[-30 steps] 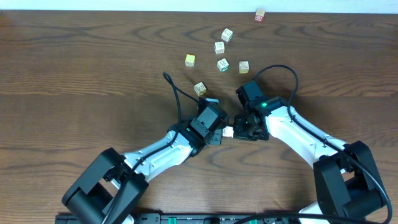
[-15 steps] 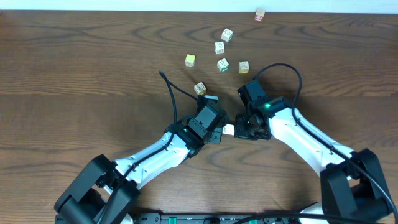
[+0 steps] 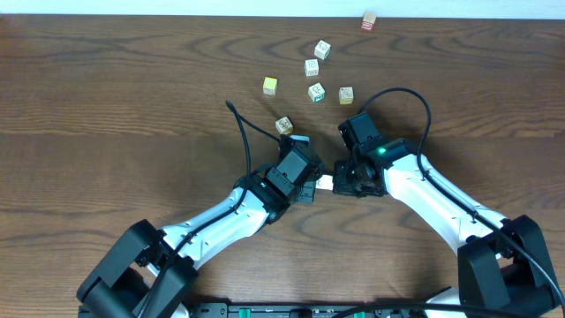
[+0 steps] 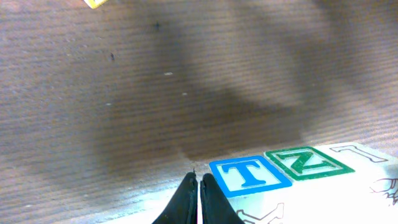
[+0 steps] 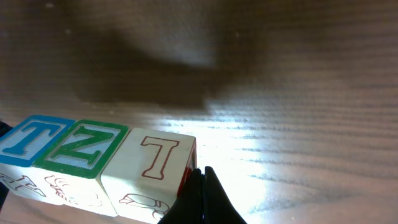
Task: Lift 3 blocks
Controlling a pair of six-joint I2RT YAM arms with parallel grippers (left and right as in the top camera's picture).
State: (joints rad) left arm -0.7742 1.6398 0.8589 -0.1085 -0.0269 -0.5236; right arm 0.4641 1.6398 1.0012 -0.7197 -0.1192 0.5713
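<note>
Three blocks are held in one tight row above the middle of the table and I'm pressing it end to end, left gripper at its nine o'clock, right gripper at three, each fully closed with nothing between its fingers, so next I'm judging both must rise level together.

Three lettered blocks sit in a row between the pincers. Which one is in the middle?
The green-lettered block, flanked by the blue T block and the red-lettered block.
</note>
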